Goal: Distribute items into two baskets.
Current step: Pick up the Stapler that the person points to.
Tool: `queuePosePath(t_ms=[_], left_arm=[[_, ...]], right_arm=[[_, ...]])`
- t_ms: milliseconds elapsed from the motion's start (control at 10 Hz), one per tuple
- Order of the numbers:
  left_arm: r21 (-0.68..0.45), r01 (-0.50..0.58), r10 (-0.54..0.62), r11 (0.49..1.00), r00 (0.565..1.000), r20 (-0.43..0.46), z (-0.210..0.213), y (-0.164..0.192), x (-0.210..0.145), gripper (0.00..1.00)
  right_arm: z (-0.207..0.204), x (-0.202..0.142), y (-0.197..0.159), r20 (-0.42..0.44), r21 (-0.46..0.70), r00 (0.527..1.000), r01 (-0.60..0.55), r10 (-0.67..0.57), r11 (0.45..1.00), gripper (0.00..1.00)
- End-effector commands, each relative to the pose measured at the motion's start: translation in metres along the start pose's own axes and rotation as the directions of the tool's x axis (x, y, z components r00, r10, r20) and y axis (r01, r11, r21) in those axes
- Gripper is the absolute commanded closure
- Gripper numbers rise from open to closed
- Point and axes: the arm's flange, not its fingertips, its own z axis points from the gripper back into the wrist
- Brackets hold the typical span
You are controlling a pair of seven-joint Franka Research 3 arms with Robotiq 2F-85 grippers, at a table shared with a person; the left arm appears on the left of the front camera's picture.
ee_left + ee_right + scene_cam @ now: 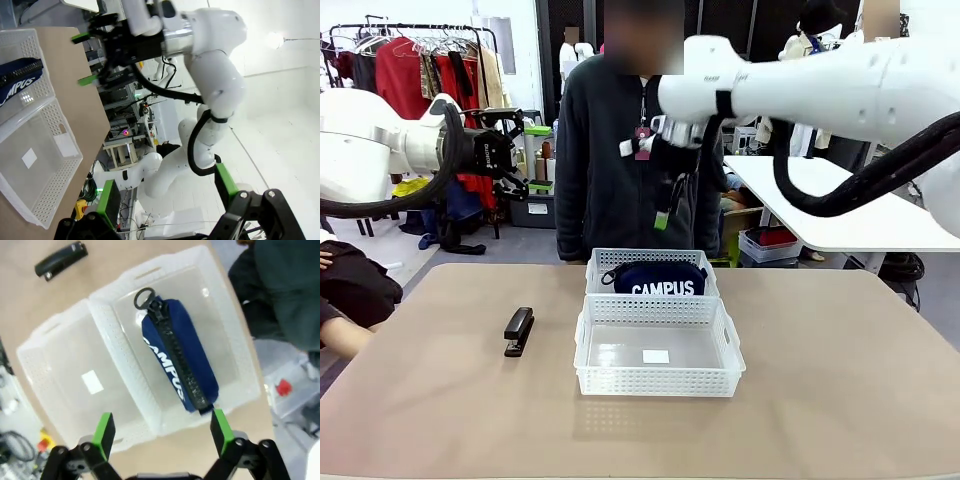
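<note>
Two lattice baskets stand end to end at mid-table. The near basket holds nothing but its white label. In the far basket lies the navy CAMPUS pouch. The black stapler rests on the table left of the baskets. My right gripper hangs open high above the far basket, holding nothing. My left gripper is open too, raised far up at the left, pointing sideways.
A person in a dark jacket stands at the far edge behind the baskets. Another person's arm rests at the left table edge. A white table and a clothes rack stand behind.
</note>
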Motion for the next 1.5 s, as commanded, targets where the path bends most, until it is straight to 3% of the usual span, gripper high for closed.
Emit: queuePosePath(t_ms=[0,200,400,800,900,1000,1400], left_arm=[[-0.001,0.003,-0.003,1.000,1.000,0.001,0.000,-0.002,-0.001,0.00],[-0.001,0.003,-0.003,1.000,1.000,0.001,0.000,-0.002,-0.001,0.00],[-0.001,0.003,-0.003,1.000,1.000,0.001,0.000,-0.002,-0.001,0.00],[-0.001,0.003,-0.003,1.000,1.000,0.001,0.000,-0.002,-0.001,0.00],[-0.001,0.003,-0.003,1.000,1.000,0.001,0.000,-0.002,-0.001,0.00],[-0.001,0.003,-0.003,1.000,1.000,0.001,0.000,-0.002,-0.001,0.00],[-0.001,0.003,-0.003,1.000,1.000,0.001,0.000,-0.002,-0.001,0.00]], right_arm=[[0.042,-0.027,-0.012,0.062,0.031,0.989,0.135,-0.137,0.990,0.00],[0.077,-0.071,-0.019,0.170,0.093,0.939,0.287,-0.300,0.953,0.00],[0.097,-0.117,-0.028,0.277,0.216,0.853,0.394,-0.443,0.893,0.00],[0.090,-0.159,-0.050,0.330,0.312,0.715,0.533,-0.616,0.786,0.00],[0.081,-0.150,-0.054,0.317,0.247,0.738,0.542,-0.596,0.803,0.00],[0.101,-0.155,-0.065,0.302,0.292,0.761,0.500,-0.574,0.815,0.00],[0.101,-0.155,-0.065,0.302,0.292,0.761,0.500,-0.574,0.815,0.00]])
